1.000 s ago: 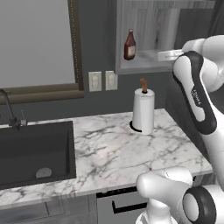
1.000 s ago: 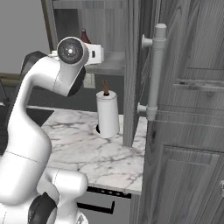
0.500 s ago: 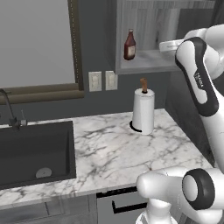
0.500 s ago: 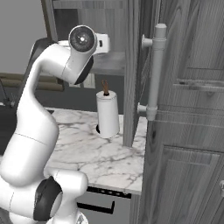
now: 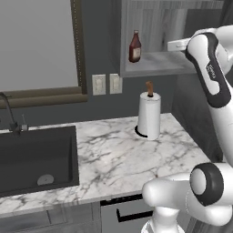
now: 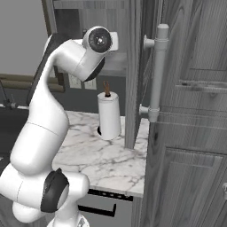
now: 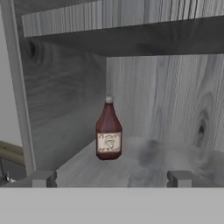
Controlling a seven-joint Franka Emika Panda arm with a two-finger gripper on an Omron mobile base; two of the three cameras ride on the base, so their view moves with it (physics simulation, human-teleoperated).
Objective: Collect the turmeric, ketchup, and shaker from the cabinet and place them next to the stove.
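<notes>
1. The ketchup (image 7: 108, 131) stands upright on the lower shelf of the cabinet (image 7: 61, 100), well back toward the rear wall and nearer the left side wall. From the left base camera it shows as a dark red bottle at the left end of the open compartment (image 5: 134, 46). The turmeric and the shaker cannot be made out on the visible part of the shelf.

2. The gripper (image 7: 111, 178) sits at the mouth of the cabinet with its fingers spread wide and nothing between them. The bottle is well beyond the fingertips (image 7: 43, 178) and roughly centred between them.

3. Risk, tipping: the bottle is tall and slim with a narrow neck. In my judgement, if one finger reaches its body before the other, it may rock or topple against the side wall.

4. Risk, collision: the upper shelf (image 7: 131, 37) hangs close above the line of approach, and the cabinet frame (image 7: 17, 87) stands to the left. An advance that drifts up or left could strike either.

5. Risk, poor grip height: closing on the neck rather than the labelled body could let the bottle swing or slip during withdrawal.

6. Risk, carry-out: the paper-towel roll (image 5: 149, 116) stands on the table (image 5: 118, 154) directly below the cabinet. A dropped bottle would likely land on or beside it.

7. The stove is not visible here, so the route to the placement spot cannot be assessed.
</notes>
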